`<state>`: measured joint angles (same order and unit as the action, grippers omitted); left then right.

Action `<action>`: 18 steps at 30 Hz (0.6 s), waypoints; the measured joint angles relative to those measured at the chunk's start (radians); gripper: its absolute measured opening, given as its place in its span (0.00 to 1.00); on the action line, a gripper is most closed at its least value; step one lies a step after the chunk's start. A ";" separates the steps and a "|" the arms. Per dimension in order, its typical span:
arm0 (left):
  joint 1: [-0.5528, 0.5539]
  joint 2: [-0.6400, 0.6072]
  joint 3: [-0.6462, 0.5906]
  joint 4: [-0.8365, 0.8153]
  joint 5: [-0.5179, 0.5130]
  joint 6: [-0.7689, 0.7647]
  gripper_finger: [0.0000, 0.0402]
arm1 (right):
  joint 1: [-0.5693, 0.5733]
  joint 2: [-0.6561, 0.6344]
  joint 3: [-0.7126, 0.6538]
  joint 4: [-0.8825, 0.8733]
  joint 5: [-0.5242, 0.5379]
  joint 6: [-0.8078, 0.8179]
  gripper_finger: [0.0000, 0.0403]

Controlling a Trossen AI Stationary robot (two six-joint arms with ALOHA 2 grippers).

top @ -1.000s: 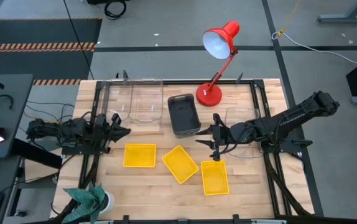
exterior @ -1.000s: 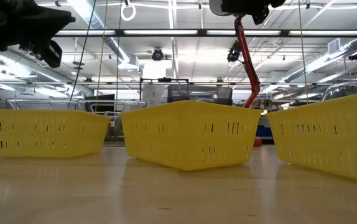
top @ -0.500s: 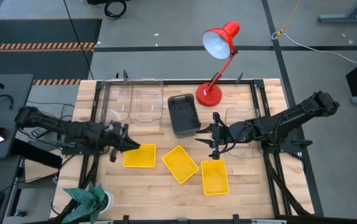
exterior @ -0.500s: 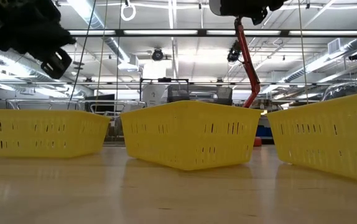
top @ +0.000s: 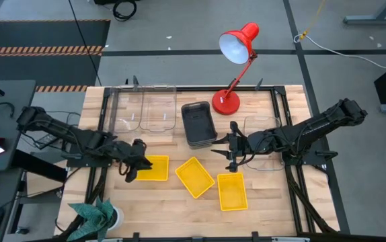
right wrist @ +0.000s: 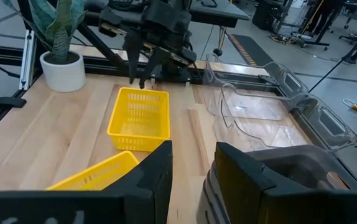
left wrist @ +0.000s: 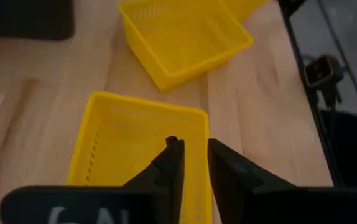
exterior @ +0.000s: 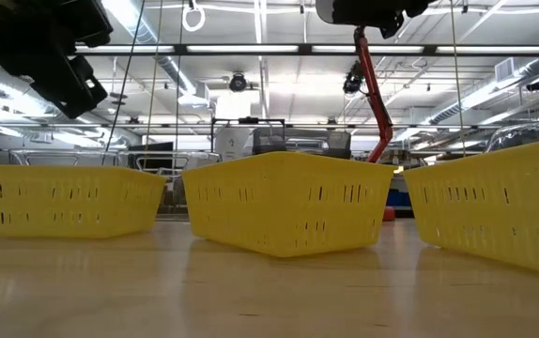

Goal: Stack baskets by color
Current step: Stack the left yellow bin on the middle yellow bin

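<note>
Three yellow baskets rest flat on the wooden table: a left one (top: 154, 168), a middle one (top: 194, 177) turned askew, and a right one (top: 232, 191). A dark grey basket stack (top: 198, 123) stands behind them, with clear baskets (top: 158, 111) at the far left. My left gripper (top: 135, 169) hangs open with a narrow gap above the left basket's left short wall (left wrist: 200, 149), tipped down, well clear of it in the low view (exterior: 63, 75). My right gripper (top: 233, 153) hovers open between the grey stack and the right yellow basket, with nothing between its fingers (right wrist: 160, 177).
A red desk lamp (top: 237, 67) stands at the far edge, right of the grey stack. Another clear basket (top: 263, 131) lies under my right arm. A potted plant (top: 99, 215) sits at the near left corner. Bare wood lies between the yellow baskets and the near edge.
My left gripper has swung from the table's left side toward the left yellow basket, going right and toward the near edge, and has tipped its fingers downward. The baskets have stayed where they were.
</note>
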<state>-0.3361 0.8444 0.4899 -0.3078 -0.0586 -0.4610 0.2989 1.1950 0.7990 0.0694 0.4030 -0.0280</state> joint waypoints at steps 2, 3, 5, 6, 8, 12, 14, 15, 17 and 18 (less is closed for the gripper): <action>-0.010 0.038 0.047 -0.044 -0.007 -0.009 0.24 | 0.000 0.000 0.000 -0.006 -0.001 0.000 0.31; -0.015 0.056 0.072 -0.067 -0.015 -0.020 0.26 | 0.000 0.000 0.000 -0.008 -0.002 0.000 0.31; -0.027 0.097 0.127 -0.118 -0.020 -0.026 0.30 | 0.000 0.000 0.000 -0.015 -0.001 0.000 0.31; -0.035 0.118 0.154 -0.140 -0.020 -0.026 0.32 | 0.000 0.000 0.000 -0.018 -0.001 -0.001 0.31; -0.053 0.160 0.206 -0.199 -0.019 -0.026 0.35 | 0.000 0.001 0.000 -0.017 -0.001 -0.001 0.31; -0.089 0.239 0.292 -0.294 -0.015 -0.034 0.38 | 0.000 0.001 0.000 -0.017 0.000 -0.001 0.31; -0.105 0.279 0.328 -0.327 -0.001 -0.055 0.38 | 0.000 0.001 0.000 -0.017 -0.001 0.002 0.31; -0.112 0.299 0.346 -0.345 0.007 -0.065 0.38 | 0.000 0.001 0.000 -0.017 0.000 0.002 0.31; -0.126 0.342 0.388 -0.382 0.010 -0.078 0.37 | 0.000 0.001 0.000 -0.018 -0.001 0.002 0.31; -0.132 0.364 0.408 -0.410 0.010 -0.077 0.37 | 0.000 0.001 0.000 -0.018 0.000 0.002 0.31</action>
<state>-0.4679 1.2081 0.8984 -0.7179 -0.0490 -0.5385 0.2989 1.1957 0.7990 0.0517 0.4026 -0.0265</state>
